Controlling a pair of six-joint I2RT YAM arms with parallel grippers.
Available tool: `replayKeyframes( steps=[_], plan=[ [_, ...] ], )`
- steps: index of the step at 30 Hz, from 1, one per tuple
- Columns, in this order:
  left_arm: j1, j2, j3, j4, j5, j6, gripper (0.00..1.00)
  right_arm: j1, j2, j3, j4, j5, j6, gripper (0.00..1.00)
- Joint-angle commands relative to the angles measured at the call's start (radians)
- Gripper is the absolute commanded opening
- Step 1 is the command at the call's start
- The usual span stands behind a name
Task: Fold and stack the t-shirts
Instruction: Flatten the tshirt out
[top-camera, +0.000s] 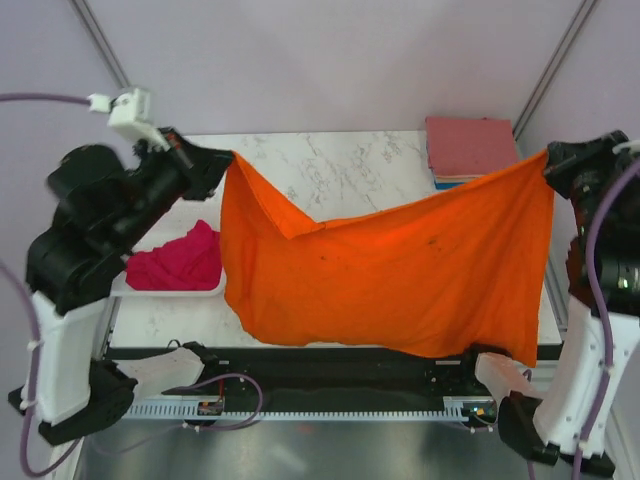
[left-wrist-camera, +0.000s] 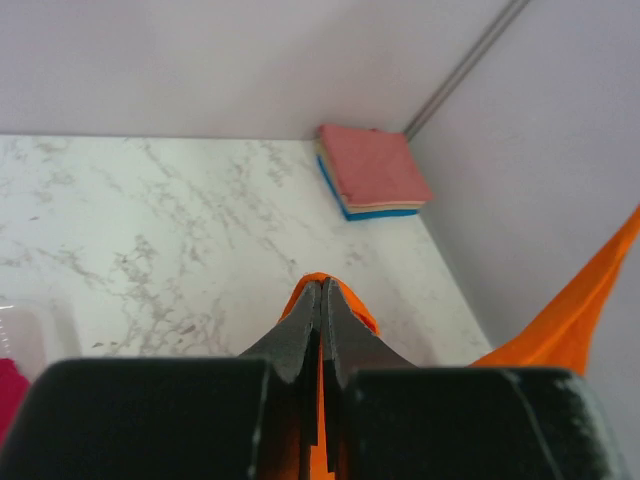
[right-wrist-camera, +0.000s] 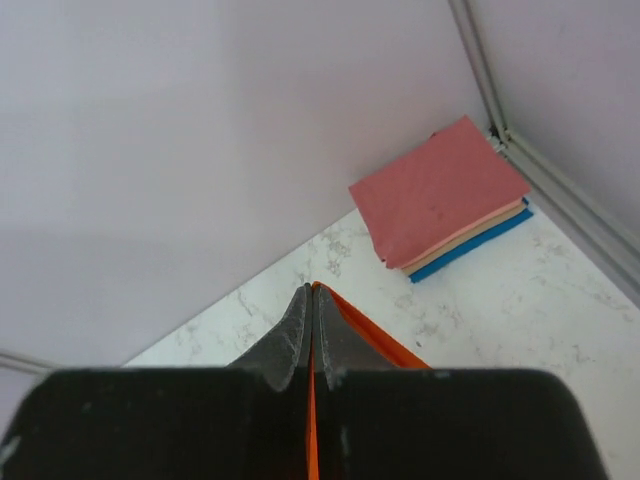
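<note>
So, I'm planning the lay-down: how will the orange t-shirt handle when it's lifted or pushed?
Probably very floppy: the orange t-shirt sags deeply between the left gripper and right gripper, each shut on its upper edge. Likely light, since two thin pinches carry it. Pushed across the table, it would probably bunch rather than slide whole.
</note>
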Motion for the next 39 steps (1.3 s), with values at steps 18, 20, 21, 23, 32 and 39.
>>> replayKeyframes(
  steps=[18,20,21,23,32,39],
  plan=[
    [0.243,0.536,0.428,0.434,0.166,-0.085,0.02,-0.014,0.731,0.652,0.511,-0.218,-0.009,0.00],
    [0.243,0.476,0.376,0.434,0.183,-0.050,0.02,-0.016,0.670,0.528,0.517,-0.203,-0.049,0.00],
    [0.243,0.452,0.303,0.435,0.189,-0.039,0.02,-0.016,0.644,0.473,0.522,-0.189,-0.067,0.00],
    [0.243,0.364,0.211,0.437,0.232,-0.016,0.02,-0.014,0.546,0.278,0.539,-0.169,-0.101,0.00],
    [0.231,-0.047,-0.628,0.497,0.376,-0.109,0.02,-0.016,0.176,-0.444,0.516,-0.120,-0.173,0.00],
    [0.233,-0.314,-1.153,0.365,0.318,-0.181,0.02,-0.016,-0.035,-0.800,0.208,-0.112,-0.081,0.00]
  ],
)
